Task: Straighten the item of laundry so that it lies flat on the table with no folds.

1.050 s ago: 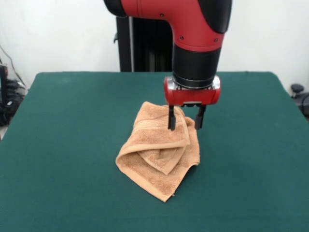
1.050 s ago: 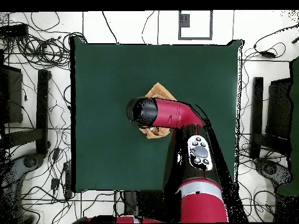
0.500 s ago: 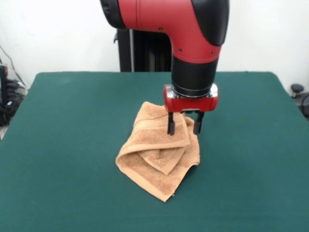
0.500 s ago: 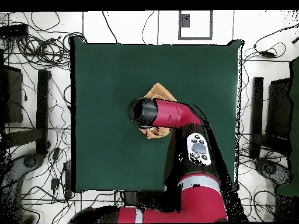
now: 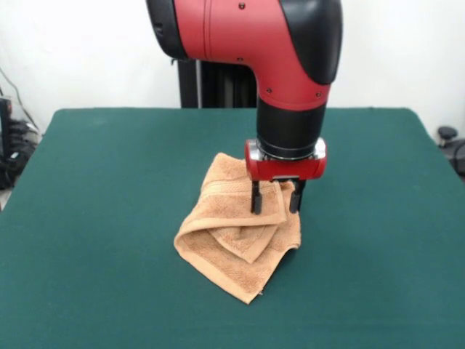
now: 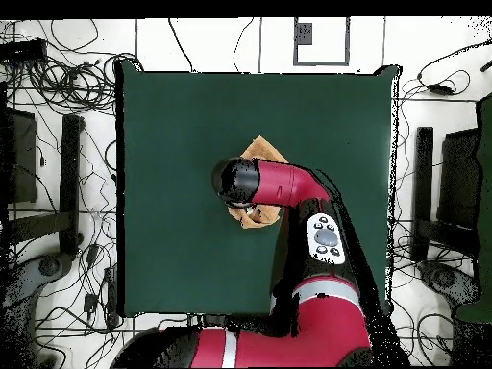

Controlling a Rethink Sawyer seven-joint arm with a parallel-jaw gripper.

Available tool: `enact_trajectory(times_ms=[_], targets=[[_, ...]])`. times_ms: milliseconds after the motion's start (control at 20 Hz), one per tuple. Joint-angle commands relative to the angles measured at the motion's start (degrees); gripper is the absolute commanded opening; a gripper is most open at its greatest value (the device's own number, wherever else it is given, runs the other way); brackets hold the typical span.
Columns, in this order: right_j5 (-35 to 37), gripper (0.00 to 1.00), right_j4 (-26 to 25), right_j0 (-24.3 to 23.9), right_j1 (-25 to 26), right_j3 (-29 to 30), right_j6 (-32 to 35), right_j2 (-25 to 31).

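The hand towel [image 5: 238, 233] lies crumpled and folded over itself, its long axis running diagonally in the front view from a rounded end just behind the jaws to a pointed corner well in front of and below them. It is light orange-tan terry cloth with a woven band showing near the upper fold, and a triangular flap overlaps its middle. The gripper [image 5: 275, 203] hangs over the towel's upper right part, jaws open, two dark fingers [image 5: 256, 198] apart and just above the cloth. The towel sits near the middle of the green table [image 5: 102, 218]; overhead, the arm hides most of it [image 6: 260, 152].
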Motion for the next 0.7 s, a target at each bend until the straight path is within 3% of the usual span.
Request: enact_trajectory(times_ms=[50,700], targets=[[0.4,1.00,-1.6,1.0,1.2,-3.1,2.5,5.5],[1.3,1.00,-2.5,1.8,1.2,-3.5,2.2,4.5]])
